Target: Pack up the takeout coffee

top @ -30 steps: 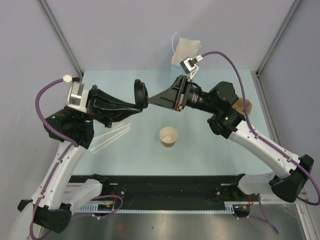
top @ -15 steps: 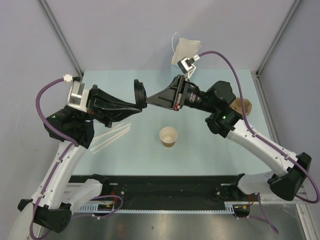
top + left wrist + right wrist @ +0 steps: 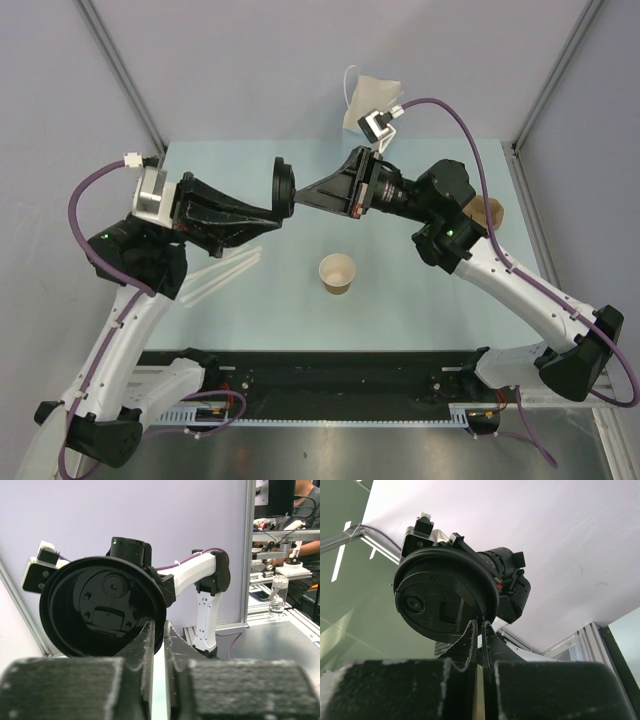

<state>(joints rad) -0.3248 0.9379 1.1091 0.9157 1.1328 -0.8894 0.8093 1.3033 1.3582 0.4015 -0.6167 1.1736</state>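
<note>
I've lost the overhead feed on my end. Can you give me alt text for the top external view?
The left gripper and right gripper both pinch a black lid, held on edge in the air between them. Nearer the arm bases, an open paper cup stands upright on the table, and pale sticks lie beside the left arm.

Black lid (image 3: 283, 186), centre; kraft-brown cup (image 3: 338, 273), cream inside, nearer; pale aqua tabletop (image 3: 420, 310); white arm links (image 3: 527, 297) with purple cables (image 3: 461, 121); cream bag (image 3: 372, 100), far; tan cup carrier, right; translucent white straws (image 3: 222, 272), left; plain lavender-grey walls (image 3: 250, 70).
</note>
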